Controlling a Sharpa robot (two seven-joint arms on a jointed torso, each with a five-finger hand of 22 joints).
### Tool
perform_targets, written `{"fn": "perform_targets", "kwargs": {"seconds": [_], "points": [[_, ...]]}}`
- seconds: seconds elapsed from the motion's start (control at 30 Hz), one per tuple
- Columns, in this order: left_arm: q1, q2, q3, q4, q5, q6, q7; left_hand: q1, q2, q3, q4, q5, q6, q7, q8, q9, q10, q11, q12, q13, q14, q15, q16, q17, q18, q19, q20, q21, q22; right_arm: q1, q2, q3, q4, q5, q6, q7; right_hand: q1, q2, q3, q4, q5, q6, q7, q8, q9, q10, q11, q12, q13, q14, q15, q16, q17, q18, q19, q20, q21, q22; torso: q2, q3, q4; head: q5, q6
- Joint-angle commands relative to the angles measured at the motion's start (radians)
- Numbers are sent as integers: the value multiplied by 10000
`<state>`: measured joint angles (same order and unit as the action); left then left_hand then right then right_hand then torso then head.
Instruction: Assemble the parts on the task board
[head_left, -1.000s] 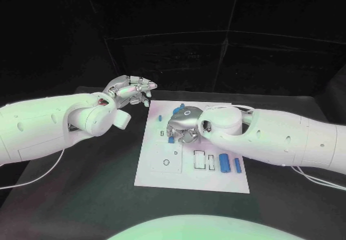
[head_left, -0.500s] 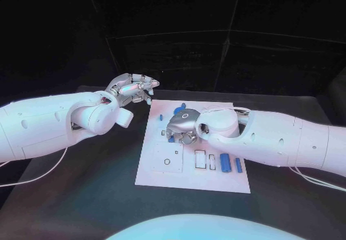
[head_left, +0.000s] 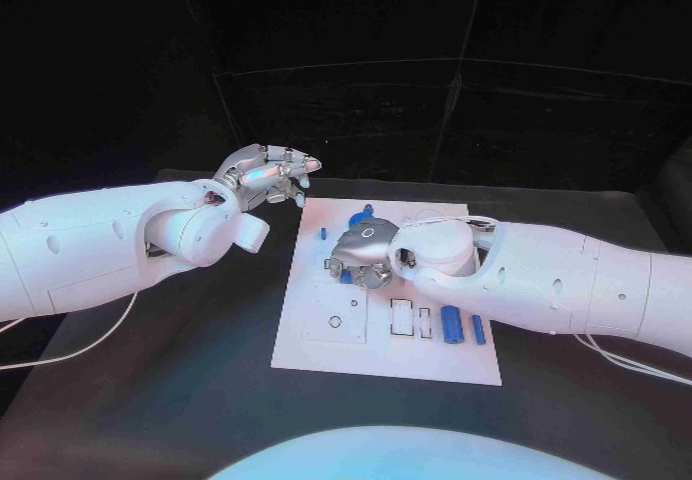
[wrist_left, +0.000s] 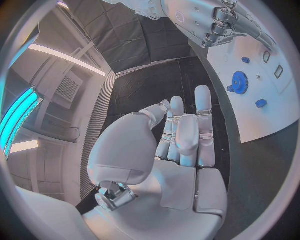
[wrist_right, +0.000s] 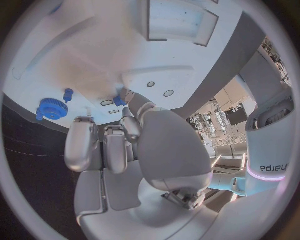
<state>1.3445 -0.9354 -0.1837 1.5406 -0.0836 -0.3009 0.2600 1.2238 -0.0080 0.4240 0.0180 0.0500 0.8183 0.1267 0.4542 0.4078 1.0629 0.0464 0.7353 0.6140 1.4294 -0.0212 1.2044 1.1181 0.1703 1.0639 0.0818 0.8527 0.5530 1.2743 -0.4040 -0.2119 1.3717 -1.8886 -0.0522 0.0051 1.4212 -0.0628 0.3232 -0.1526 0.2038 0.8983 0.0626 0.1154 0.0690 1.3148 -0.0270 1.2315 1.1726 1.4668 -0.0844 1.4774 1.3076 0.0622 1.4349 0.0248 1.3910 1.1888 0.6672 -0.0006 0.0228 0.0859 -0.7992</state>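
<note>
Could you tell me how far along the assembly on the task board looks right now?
Early to midway, I'd judge. Done: a blue gear appears mounted at the board's far end. In hand: the right robot hand is lowered over the board's middle, with a small blue part at its fingertips; whether it is gripped is unclear. The left robot hand hovers off the board, holding nothing. Left: two blue pegs lie loose beside empty slots.

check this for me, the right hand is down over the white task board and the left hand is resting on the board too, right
Not quite. The right hand is down over the task board, but the left hand is not resting on the board: the head view shows it raised above the black table, off the board's far left corner, holding nothing. The left wrist view also shows it with the board off to one side.
</note>
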Motion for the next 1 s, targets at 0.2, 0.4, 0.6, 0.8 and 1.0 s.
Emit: {"fn": "perform_targets", "kwargs": {"seconds": [0.2, 0.4, 0.6, 0.8, 1.0], "points": [[11, 27, 5, -26, 43, 9, 221, 23, -101, 69, -7, -8, -30, 37, 43, -10, -89, 6, -57, -10, -54, -19, -17, -14, 125, 23, 47, -11, -11, 15, 27, 5, -14, -95, -610, 197, -172, 21, 289, -14, -103, 245, 81, 69, 8, 121, 17, 121, 100, 767, -61, 86, 1328, 91, 40, -54, 2, 58, -3, 1, -12, 5, -17], [11, 37, 5, -36, 43, 28, 198, 23, -101, 69, -7, -8, -30, 37, 43, -10, -89, 6, -57, -10, -54, -19, -17, -14, 125, 23, 47, -11, -11, 14, 36, 5, -52, -69, -649, 256, -288, 6, 480, -46, -168, 445, 148, 133, 16, 145, 58, 170, 155, 773, -28, 105, 1359, 88, 49, -33, 11, 81, -6, -10, -3, 1, -29], [11, 55, 5, -43, 43, 46, 164, 15, -100, 120, -23, -8, -45, 44, 49, -20, -95, 12, -53, -31, -56, -16, -34, -34, 126, 37, 50, -31, -25, 14, 86, 5, -131, -49, -323, 307, -337, -18, 596, -85, -251, 574, 167, 170, 18, 132, 74, 168, 155, 771, -13, 100, 1354, 90, 45, -18, 6, 79, -6, -10, 2, -14, -45], [11, 71, 5, -53, 43, 63, 107, 15, -100, 120, -23, -8, -45, 44, 49, -20, -95, 12, -53, -31, -56, -16, -34, -34, 126, 37, 50, -31, -25, 14, 130, 5, -207, -60, 265, 217, -331, -57, 686, -153, -327, 589, 141, 151, 3, 103, 70, 146, 134, 774, -1, 111, 1373, 94, 33, -8, -6, 60, -5, -9, 1, -12, -70], [11, 74, 5, -59, 43, 70, 66, 15, -100, 120, -23, -8, -45, 44, 49, -20, -95, 12, -53, -31, -56, -16, -34, -34, 126, 37, 50, -31, -25, 14, 168, 5, -284, -97, 557, 147, -312, -81, 760, -213, -345, 572, 113, 124, -10, 86, 58, 134, 126, 774, -1, 110, 1372, 97, 26, -4, -12, 55, -1, -13, -2, -2, -86]]}}
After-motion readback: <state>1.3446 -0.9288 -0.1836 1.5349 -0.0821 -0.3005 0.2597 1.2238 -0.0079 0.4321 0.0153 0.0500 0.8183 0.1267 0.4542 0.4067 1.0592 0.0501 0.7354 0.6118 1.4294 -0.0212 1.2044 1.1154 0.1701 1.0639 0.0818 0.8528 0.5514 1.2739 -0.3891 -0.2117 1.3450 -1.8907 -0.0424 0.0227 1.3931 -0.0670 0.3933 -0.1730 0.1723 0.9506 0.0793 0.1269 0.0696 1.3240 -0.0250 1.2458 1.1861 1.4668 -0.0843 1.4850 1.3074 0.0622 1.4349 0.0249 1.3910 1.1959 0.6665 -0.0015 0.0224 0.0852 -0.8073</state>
